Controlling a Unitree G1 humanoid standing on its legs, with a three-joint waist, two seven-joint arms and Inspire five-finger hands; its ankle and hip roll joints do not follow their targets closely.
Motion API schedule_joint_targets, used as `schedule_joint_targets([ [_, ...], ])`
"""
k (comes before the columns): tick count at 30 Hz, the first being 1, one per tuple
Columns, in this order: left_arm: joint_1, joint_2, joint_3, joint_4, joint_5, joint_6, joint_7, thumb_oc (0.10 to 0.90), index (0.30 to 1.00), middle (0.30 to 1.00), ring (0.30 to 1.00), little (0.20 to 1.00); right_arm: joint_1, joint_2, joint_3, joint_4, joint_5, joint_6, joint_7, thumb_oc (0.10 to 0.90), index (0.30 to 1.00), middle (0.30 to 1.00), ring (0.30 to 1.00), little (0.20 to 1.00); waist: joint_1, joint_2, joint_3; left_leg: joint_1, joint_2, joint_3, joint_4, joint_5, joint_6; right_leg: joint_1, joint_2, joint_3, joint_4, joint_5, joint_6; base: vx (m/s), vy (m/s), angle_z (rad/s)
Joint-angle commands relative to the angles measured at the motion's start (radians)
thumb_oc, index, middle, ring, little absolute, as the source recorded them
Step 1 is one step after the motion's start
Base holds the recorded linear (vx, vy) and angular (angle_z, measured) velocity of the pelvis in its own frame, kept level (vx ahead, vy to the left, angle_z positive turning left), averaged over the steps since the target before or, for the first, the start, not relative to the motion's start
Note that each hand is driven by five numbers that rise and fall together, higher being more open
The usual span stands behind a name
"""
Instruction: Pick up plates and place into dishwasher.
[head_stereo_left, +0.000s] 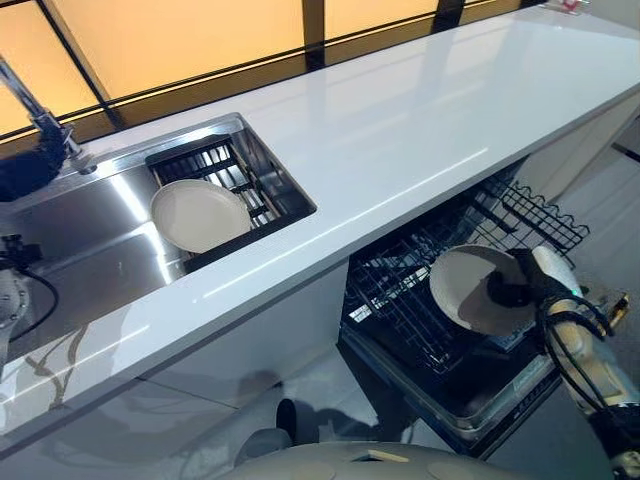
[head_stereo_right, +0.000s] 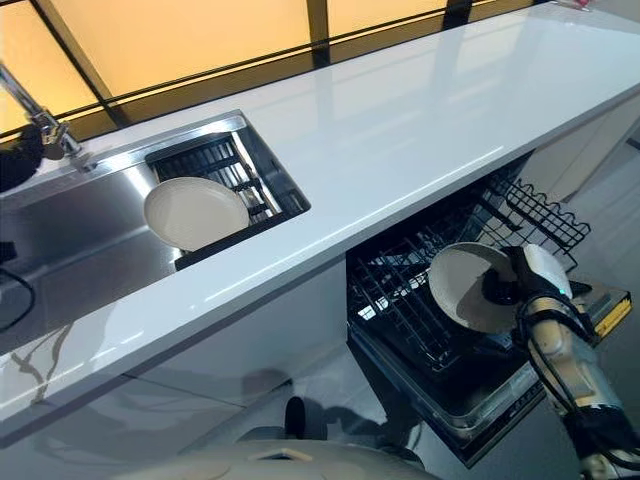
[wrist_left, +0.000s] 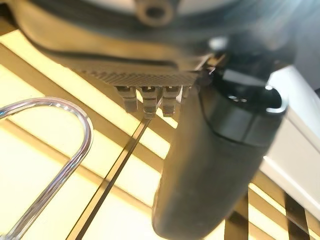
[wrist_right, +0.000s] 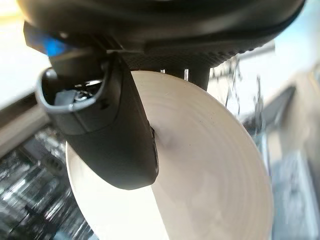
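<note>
My right hand (head_stereo_left: 527, 285) is shut on the rim of a cream plate (head_stereo_left: 472, 290), holding it tilted on edge over the dishwasher's pulled-out black wire rack (head_stereo_left: 400, 300). In the right wrist view the thumb (wrist_right: 110, 130) presses on the plate's face (wrist_right: 210, 175). A second cream plate (head_stereo_left: 200, 213) leans on a black drying rack (head_stereo_left: 215, 160) inside the steel sink (head_stereo_left: 90, 235). My left hand (head_stereo_left: 25, 170) hangs at the far left, next to the faucet (head_stereo_left: 40, 120); its thumb (wrist_left: 215, 165) shows in the left wrist view beside the faucet's curved spout (wrist_left: 75, 150).
A long white countertop (head_stereo_left: 420, 130) runs from the sink to the far right, above the open dishwasher. A second wire basket (head_stereo_left: 535, 215) sticks out further right. The dishwasher's lowered door (head_stereo_left: 500, 395) juts into the floor space below.
</note>
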Motion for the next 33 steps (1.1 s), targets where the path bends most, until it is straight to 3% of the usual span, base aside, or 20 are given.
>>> schedule_joint_targets([
  [1, -0.155, 0.019, 0.002, -0.025, -0.01, -0.023, 0.005, 0.8, 0.9, 0.9, 0.9, 0.9, -0.209, -0.042, 0.033, -0.008, 0.014, -0.022, -0.077, 0.1, 0.3, 0.3, 0.3, 0.2, 0.017, -0.018, -0.028, 0.104, -0.041, 0.008, 0.003, -0.174, -0.002, -0.078, -0.004, -0.009, 0.004, 0.088, 0.027, 0.02, 0.006, 0.12],
  [9, -0.239, -0.023, -0.087, -0.021, -0.013, 0.001, -0.019, 0.8, 0.9, 0.9, 0.9, 0.9, -0.327, 0.036, 0.138, 0.081, 0.043, 0.034, -0.093, 0.1, 0.3, 0.3, 0.3, 0.2, 0.038, -0.019, -0.025, 0.1, -0.044, -0.003, 0.003, -0.171, -0.003, -0.077, -0.008, -0.018, 0.004, 0.088, 0.025, 0.0, 0.003, 0.01],
  [16, -0.315, -0.056, -0.17, -0.023, -0.02, 0.039, -0.09, 0.8, 0.9, 0.9, 0.9, 0.9, -0.434, 0.096, 0.235, 0.155, -0.009, 0.076, -0.07, 0.1, 0.3, 0.3, 0.3, 0.2, 0.058, -0.018, -0.026, 0.093, -0.045, -0.011, 0.003, -0.167, -0.006, -0.074, -0.012, -0.029, 0.004, 0.088, 0.025, 0.0, 0.017, 0.12],
  [24, -0.349, -0.065, -0.185, -0.042, -0.022, 0.035, -0.112, 0.8, 0.9, 0.9, 0.9, 0.9, -0.471, 0.135, 0.315, 0.194, -0.117, 0.118, -0.009, 0.1, 0.3, 0.3, 0.3, 0.2, 0.072, -0.02, -0.028, 0.084, -0.049, -0.017, 0.003, -0.154, -0.002, -0.078, -0.018, -0.04, 0.004, 0.098, 0.024, -0.02, 0.006, 0.05],
  [33, -0.362, -0.075, -0.203, -0.043, -0.013, 0.06, -0.143, 0.8, 0.9, 0.9, 0.9, 0.9, -0.492, 0.176, 0.364, 0.196, -0.111, 0.145, 0.007, 0.1, 0.3, 0.3, 0.3, 0.2, 0.081, -0.019, -0.028, 0.089, -0.048, -0.022, 0.003, -0.162, -0.004, -0.068, -0.016, -0.041, 0.004, 0.086, 0.021, -0.01, 0.001, 0.01],
])
